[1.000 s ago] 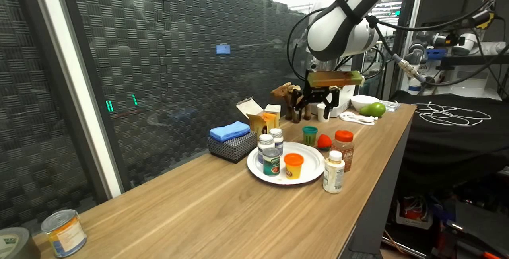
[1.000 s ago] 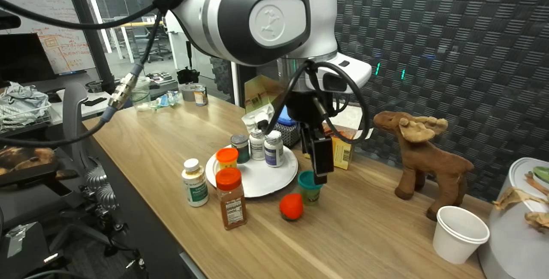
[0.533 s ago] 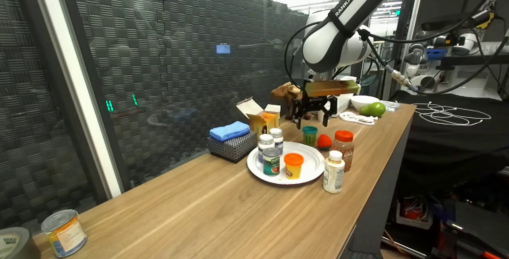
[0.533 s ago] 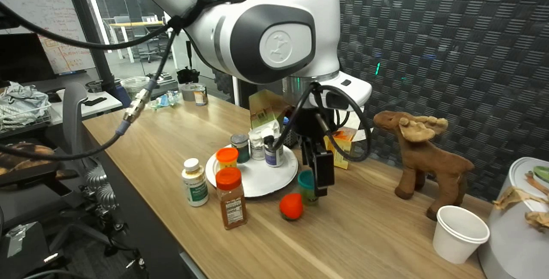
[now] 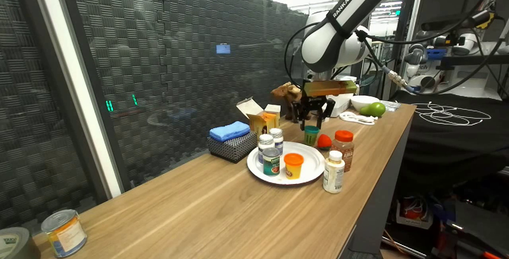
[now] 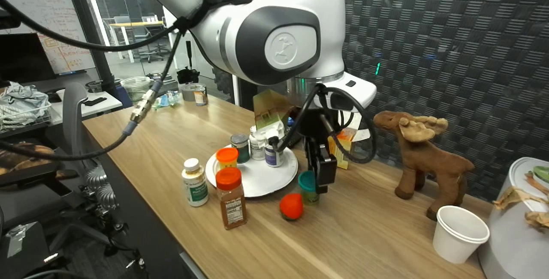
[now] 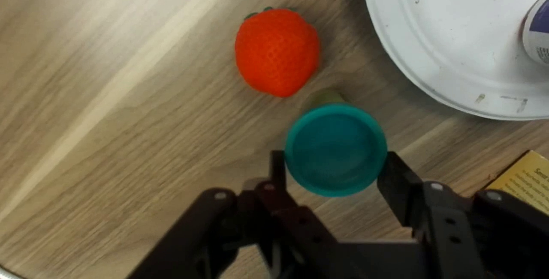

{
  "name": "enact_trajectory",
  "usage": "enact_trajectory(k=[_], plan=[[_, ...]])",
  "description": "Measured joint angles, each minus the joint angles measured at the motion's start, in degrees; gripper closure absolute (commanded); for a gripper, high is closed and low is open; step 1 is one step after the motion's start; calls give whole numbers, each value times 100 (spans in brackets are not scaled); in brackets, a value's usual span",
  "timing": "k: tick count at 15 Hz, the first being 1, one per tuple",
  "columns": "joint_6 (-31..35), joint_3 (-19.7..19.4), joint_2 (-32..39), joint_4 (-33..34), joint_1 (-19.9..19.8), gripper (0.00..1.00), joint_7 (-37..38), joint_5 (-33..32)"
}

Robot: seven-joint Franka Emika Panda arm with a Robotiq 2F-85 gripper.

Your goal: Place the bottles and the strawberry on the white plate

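1. Already, on the white plate (image 5: 312, 161), we count three of the task's bottles, all upright: two white-capped bottles (image 5: 265, 145) and the squat orange-lidded tub (image 5: 293, 167). A green-labelled tin can (image 5: 271, 163) stands on the plate with them, though our task does not ask for it.
2. Just off the plate's rim we have the green-lidded tub (image 7: 336, 150), upright on the wooden table (image 6: 343, 236), with the gripper (image 5: 311, 127) pinching it at the lid, a fingertip against either side. We take this to be the step in hand; how firm the hold is we cannot tell, and the lift onto the plate is left to do.
3. Near the plate as well, also off it, sits the strawberry (image 7: 277, 52), not yet placed.
4. Further round the plate's edge we find a lone white-capped bottle (image 6: 195, 184) and the red-capped bottle (image 6: 232, 199), both upright and both left to bring over. With three bottles and the strawberry outstanding, we judge ourselves about halfway.
5. Well apart from the plate stands an orange-labelled can (image 5: 65, 234), which we would leave alone.
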Motion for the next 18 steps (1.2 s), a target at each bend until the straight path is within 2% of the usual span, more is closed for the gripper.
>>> enact_trajectory(k=[8, 11, 15, 18], plan=[[5, 9, -89, 7, 15, 73, -48, 71], [-71, -9, -295, 6, 175, 73, 10, -303], [-457, 14, -577, -70, 591, 73, 208, -1057], [-664, 178, -619, -178, 811, 73, 210, -1188]])
